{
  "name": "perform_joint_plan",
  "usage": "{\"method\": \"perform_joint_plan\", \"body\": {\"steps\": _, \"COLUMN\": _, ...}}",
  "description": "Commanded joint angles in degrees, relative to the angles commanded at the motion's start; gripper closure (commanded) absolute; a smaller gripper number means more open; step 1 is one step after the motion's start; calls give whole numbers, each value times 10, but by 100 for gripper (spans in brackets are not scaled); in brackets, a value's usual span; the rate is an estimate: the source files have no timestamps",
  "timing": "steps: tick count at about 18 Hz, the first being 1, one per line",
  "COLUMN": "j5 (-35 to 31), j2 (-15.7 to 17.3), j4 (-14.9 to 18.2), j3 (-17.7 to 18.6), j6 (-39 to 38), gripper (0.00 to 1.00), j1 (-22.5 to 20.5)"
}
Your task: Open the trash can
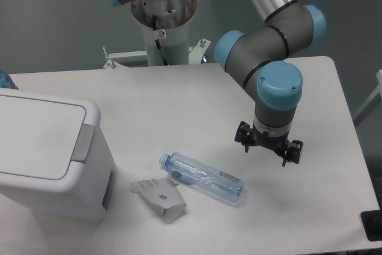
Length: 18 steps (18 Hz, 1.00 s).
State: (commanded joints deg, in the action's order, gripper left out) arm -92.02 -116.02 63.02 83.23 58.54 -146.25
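Observation:
The trash can (54,165) is a large white boxy bin at the left of the table. Its flat white lid (36,135) lies down flat, and the grey push tab (83,142) sits at the lid's right edge. My gripper (268,146) hangs point-down over the table's right half, well to the right of the bin and apart from it. The blue-capped wrist above leaves its fingers in view, and the jaws stand wide open. Nothing shows in it.
A crushed clear plastic bottle with a blue cap (202,177) lies between the bin and the gripper. A small grey-white cardboard carton (160,196) lies by the bin's lower right corner. The arm's base column (162,16) stands at the table's far edge.

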Motion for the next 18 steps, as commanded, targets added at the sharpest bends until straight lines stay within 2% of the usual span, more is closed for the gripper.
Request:
{"method": "perform_joint_plan", "body": {"steps": 5, "j5": 0, "j2": 10, "j4": 3, "j3": 0, "j6": -11, "gripper": 0, "j1": 1}}
{"method": "perform_joint_plan", "body": {"steps": 9, "j5": 4, "j2": 20, "j4": 4, "j3": -3, "j6": -74, "gripper": 0, "j1": 18}}
{"method": "perform_joint_plan", "body": {"steps": 15, "j5": 58, "j2": 56, "j4": 8, "j3": -3, "j6": -165, "gripper": 0, "j1": 45}}
{"method": "perform_joint_plan", "body": {"steps": 18, "j5": 77, "j2": 57, "j4": 4, "j3": -10, "j6": -229, "gripper": 0, "j1": 61}}
